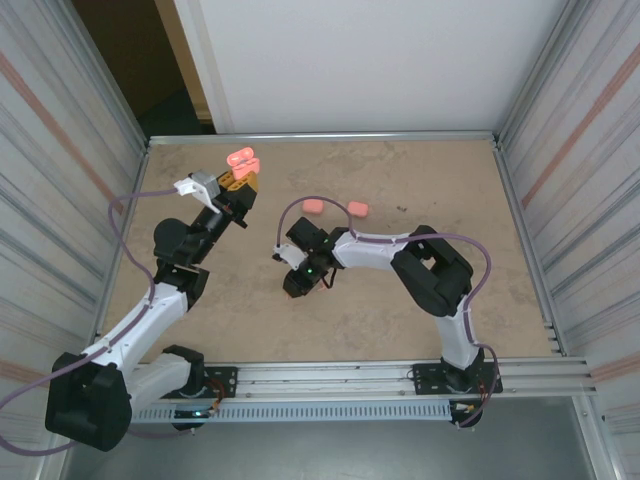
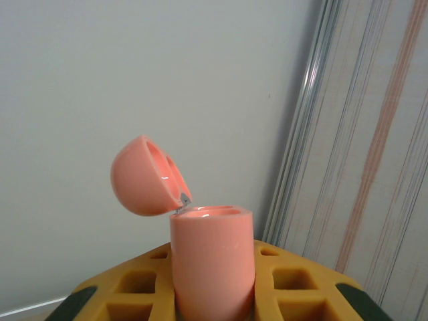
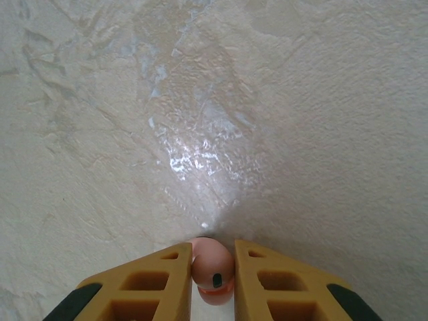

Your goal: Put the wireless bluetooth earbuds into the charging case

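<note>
**noob:** So where was the earbud (image 3: 212, 266), and how'd it handle?

**me:** Pinched by its round body in my right gripper (image 3: 212, 257), low over the table's (image 3: 200, 100) middle. Tiny, light, slick I'd guess, easy to squirt out. My left gripper (image 2: 212, 271) clamped the open charging case (image 2: 208, 231) near the far-left corner.

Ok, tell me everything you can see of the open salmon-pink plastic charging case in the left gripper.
The salmon-pink plastic charging case is glossy and rounded: a stubby cylindrical body with a domed lid. The lid is flipped open, tilted back on a small metal hinge. The body stands upright, clamped between the left gripper's yellow fingers, over the table's far-left area. Nothing else touches it.
</note>
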Motion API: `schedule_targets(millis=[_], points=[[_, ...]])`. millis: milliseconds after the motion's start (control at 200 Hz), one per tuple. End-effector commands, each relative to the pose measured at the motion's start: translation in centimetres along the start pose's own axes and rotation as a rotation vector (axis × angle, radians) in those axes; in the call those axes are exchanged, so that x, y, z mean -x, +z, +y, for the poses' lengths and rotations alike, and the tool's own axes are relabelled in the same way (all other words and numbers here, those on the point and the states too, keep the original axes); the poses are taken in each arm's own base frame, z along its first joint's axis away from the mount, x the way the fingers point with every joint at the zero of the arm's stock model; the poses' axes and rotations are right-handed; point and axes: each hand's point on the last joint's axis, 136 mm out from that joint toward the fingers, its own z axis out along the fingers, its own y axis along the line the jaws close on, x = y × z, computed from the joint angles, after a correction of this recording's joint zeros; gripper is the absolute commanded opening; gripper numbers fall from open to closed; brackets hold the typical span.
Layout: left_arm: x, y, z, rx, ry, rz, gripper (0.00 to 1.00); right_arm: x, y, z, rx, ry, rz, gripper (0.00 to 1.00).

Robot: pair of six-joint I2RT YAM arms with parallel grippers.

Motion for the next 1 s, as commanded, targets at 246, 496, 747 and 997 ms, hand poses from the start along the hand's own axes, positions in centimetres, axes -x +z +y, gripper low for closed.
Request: schedule_targets(millis=[246,496,747,997], points=[[1.3,0.1,-0.3,-0.014,0.007,-0.039,0.0,2.1,-6.1,0.1,-0.104,-0.056,-0.129,0.21],[1.1,0.7,-0.6,-0.048,-0.008,-0.033,0.0,4.3,-12.9,-0.1,-0.204,-0.094,-0.294,0.2],[0.4,1.8,-1.3,-0.118,-0.03,-0.023,0.0,6.7,-21.6,0.3,-0.282,-0.125,-0.515,0.21],[-0.6,3.3,-3.0,-0.248,-0.024,0.008,0.0,8.4,-29.6,1.4,-0.371,-0.196,-0.73,0.21]])
